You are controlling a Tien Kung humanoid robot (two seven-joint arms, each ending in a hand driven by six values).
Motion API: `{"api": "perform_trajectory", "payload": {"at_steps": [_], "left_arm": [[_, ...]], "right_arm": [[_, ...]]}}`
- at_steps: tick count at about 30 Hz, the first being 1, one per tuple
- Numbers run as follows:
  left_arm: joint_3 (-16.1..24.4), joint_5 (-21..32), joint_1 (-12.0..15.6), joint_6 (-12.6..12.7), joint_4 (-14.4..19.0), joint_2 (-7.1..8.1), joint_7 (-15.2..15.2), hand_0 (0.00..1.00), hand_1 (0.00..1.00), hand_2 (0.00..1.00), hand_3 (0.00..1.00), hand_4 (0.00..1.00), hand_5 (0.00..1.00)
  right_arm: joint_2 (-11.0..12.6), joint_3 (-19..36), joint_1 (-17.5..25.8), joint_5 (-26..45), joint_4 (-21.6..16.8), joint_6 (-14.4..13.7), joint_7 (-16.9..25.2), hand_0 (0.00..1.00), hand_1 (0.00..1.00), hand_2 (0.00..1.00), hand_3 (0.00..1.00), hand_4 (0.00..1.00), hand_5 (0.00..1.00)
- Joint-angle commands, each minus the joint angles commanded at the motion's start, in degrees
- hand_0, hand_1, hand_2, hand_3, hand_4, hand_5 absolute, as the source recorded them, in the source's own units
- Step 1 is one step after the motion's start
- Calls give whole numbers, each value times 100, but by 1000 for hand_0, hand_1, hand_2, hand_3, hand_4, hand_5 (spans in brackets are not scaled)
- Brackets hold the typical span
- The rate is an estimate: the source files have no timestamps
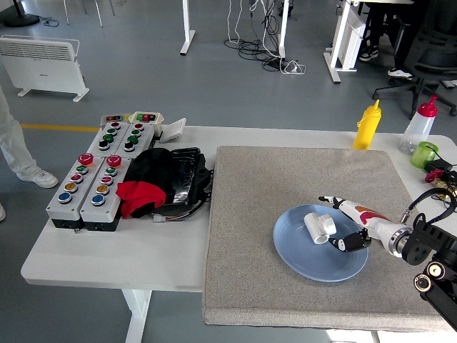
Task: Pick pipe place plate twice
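Bright, even daylight fills the room, soft and cool, with no hard beam anywhere. The white worktop (107, 264) reads clean without blowing out, and the grey mat (285, 207) shows its grainy texture clearly. Shadows are faint: a pale smudge lies under the blue plate (314, 257) at its near rim, and a soft one sits beneath the robot hand (350, 232). A gentle sheen shows on the plate's surface and on the black bag (178, 179), no harsh glare. Focus is sharp across the frame, no motion blur. Straight lines bend slightly towards the edges.
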State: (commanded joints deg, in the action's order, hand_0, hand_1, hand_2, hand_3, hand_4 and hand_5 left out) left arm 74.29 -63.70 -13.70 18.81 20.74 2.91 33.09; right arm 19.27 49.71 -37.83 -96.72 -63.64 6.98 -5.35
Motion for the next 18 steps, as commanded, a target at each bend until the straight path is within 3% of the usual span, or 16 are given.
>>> {"api": "perform_trajectory", "payload": {"at_steps": [6, 13, 18], "left_arm": [[24, -34, 10, -3, 5, -7, 19, 659, 641, 608, 615, 385, 998], [34, -49, 46, 3, 14, -8, 42, 659, 641, 607, 615, 385, 998], [42, -58, 78, 7, 21, -10, 57, 659, 641, 608, 616, 385, 998]], "right_arm": [[265, 308, 80, 3, -258, 123, -26, 998, 939, 998, 998, 745, 106], [745, 169, 23, 201, -54, 354, -35, 998, 931, 998, 983, 753, 119], [957, -78, -93, 294, 109, 439, 10, 998, 929, 998, 977, 755, 121]]}}
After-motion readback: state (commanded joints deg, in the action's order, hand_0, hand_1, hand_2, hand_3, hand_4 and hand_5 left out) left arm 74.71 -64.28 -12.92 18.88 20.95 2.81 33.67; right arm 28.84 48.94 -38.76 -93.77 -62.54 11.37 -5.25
